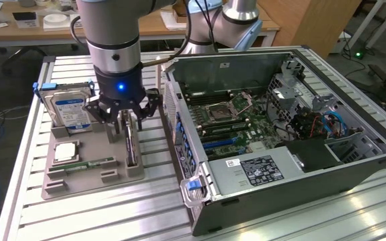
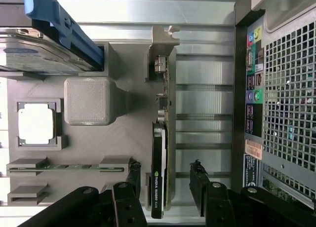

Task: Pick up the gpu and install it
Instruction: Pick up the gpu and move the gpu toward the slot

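The gpu [image 1: 131, 146] is a thin dark card standing on edge in a slot of the grey parts tray [image 1: 94, 176]. In the wrist view the gpu [image 2: 159, 153] shows its black shroud with a green logo and its silvery end bracket [image 2: 161, 64]. My gripper [image 1: 127, 125] hangs straight down over the card, open, with one black finger on each side of it. Seen from the wrist, the gripper [image 2: 165, 183] straddles the card's shroud end, and a gap shows between each of the fingers [image 2: 198, 185] and the card.
The tray also carries a silver hard drive [image 1: 69, 111] in a blue bracket, a processor chip [image 1: 66, 150] and a green memory stick [image 1: 86, 164]. To the exterior view's right lies the open computer case [image 1: 354, 155] with its motherboard [image 1: 236, 123] exposed; its perforated rear panel [image 2: 286, 103] stands close beside the tray.
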Controlling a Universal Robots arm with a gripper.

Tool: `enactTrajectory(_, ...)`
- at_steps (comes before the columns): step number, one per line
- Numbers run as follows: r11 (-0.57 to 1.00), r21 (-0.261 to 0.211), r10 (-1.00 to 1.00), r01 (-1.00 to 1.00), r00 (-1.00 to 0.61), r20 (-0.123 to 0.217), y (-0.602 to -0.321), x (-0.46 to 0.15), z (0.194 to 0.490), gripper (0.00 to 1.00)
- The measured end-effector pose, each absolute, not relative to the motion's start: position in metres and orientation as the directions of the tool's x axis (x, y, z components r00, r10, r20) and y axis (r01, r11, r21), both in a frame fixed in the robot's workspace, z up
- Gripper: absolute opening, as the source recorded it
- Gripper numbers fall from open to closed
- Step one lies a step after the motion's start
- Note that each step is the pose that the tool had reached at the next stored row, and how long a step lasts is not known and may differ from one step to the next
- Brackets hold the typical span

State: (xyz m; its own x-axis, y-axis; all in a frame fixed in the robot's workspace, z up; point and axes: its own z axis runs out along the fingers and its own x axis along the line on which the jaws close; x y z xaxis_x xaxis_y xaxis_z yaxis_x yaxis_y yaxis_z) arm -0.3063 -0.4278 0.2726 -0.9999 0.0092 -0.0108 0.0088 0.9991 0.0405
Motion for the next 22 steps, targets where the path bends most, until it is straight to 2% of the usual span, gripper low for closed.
enactTrajectory(4,0.999,0.041,0.009,0.009,-1.000,-0.011,-0.428,-0.306,0.268,0.54)
enactTrajectory(5,0.999,0.041,0.009,0.009,-1.000,-0.011,-0.428,-0.306,0.267,0.60)
enactTrajectory(22,1.000,0.018,0.009,0.009,-1.000,-0.011,-0.419,-0.306,0.238,0.60)
